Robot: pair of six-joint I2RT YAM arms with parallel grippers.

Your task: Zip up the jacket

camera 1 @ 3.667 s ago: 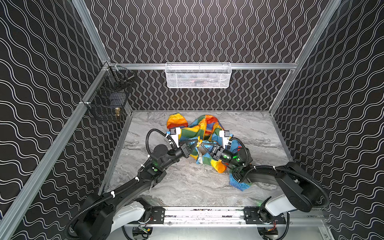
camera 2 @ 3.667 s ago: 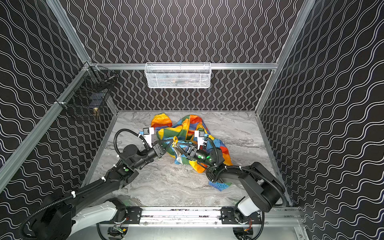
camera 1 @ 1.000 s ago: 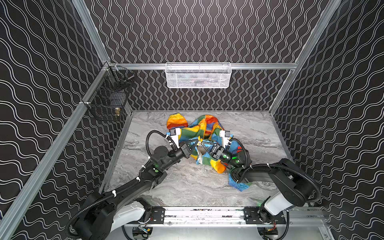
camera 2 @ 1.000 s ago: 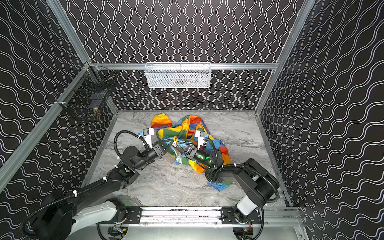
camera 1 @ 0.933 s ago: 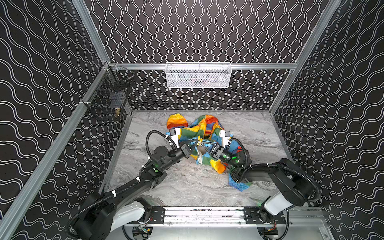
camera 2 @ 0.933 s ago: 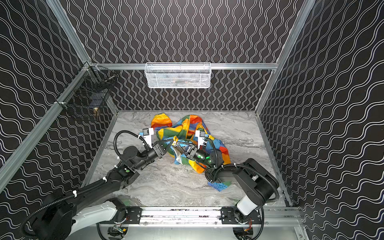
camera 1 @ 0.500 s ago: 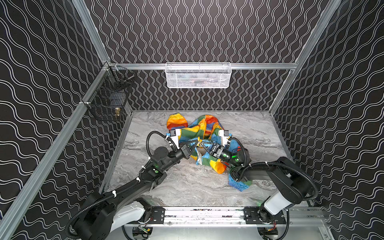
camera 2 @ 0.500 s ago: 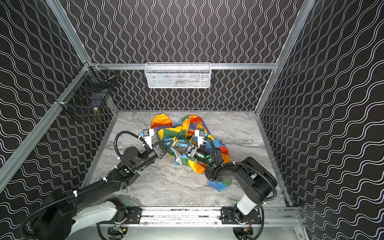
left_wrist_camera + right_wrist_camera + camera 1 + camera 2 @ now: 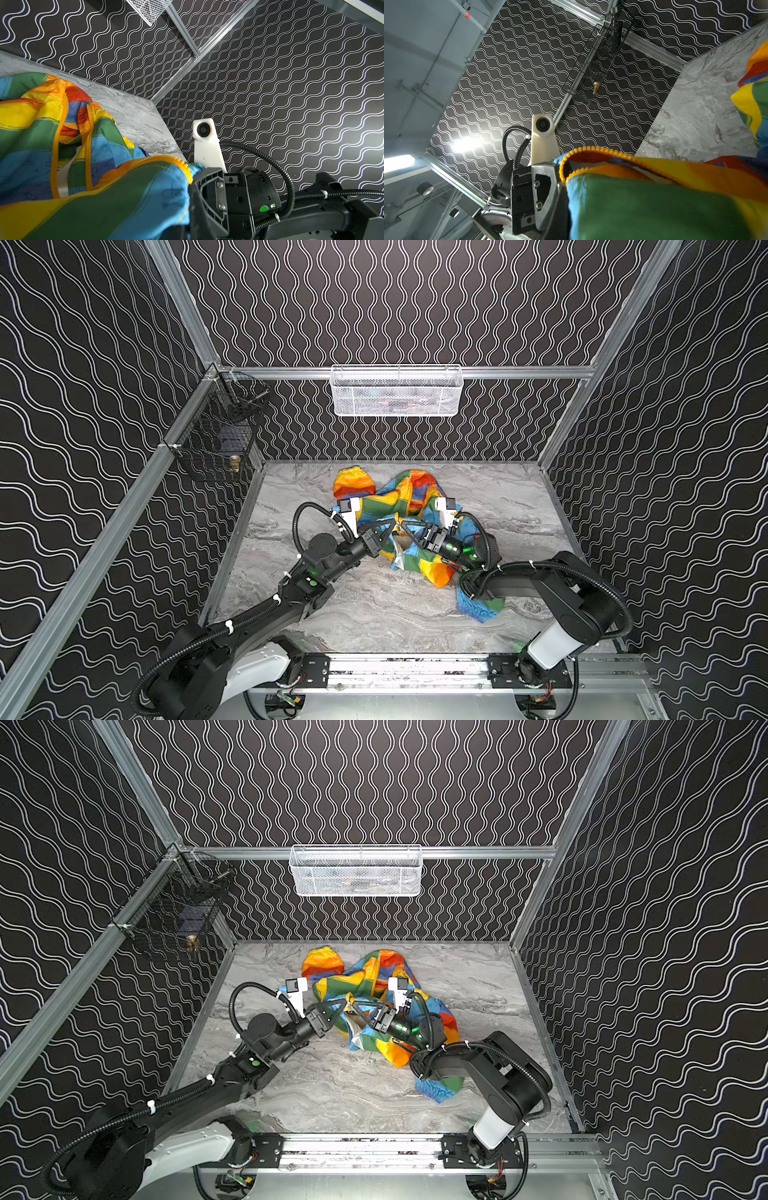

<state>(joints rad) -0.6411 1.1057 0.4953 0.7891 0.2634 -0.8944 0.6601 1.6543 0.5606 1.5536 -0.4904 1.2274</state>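
The rainbow-striped jacket [image 9: 399,495] [image 9: 368,979] lies crumpled in the middle of the marble table, its front open. Its orange zipper bands [image 9: 88,133] run apart. My left gripper [image 9: 392,524] [image 9: 345,1004] and right gripper [image 9: 403,525] [image 9: 356,1007] meet tip to tip above the heap. Each is shut on a lifted piece of the jacket's toothed orange edge [image 9: 583,150] [image 9: 176,161]. Blue and green cloth [image 9: 654,205] hides my own jaws in both wrist views. The left wrist view shows the right gripper's body [image 9: 209,197]. The right wrist view shows the left gripper's body [image 9: 542,191].
A white mesh basket [image 9: 397,391] hangs on the back wall. A black wire basket [image 9: 216,439] hangs on the left wall. One blue-green sleeve end [image 9: 478,605] lies under the right arm. Patterned walls close three sides, and a metal rail [image 9: 407,668] runs along the front.
Both grippers have stayed shut on the jacket's edge, tips close together. The right arm's elbow has swung slightly to the left. The jacket has hardly shifted.
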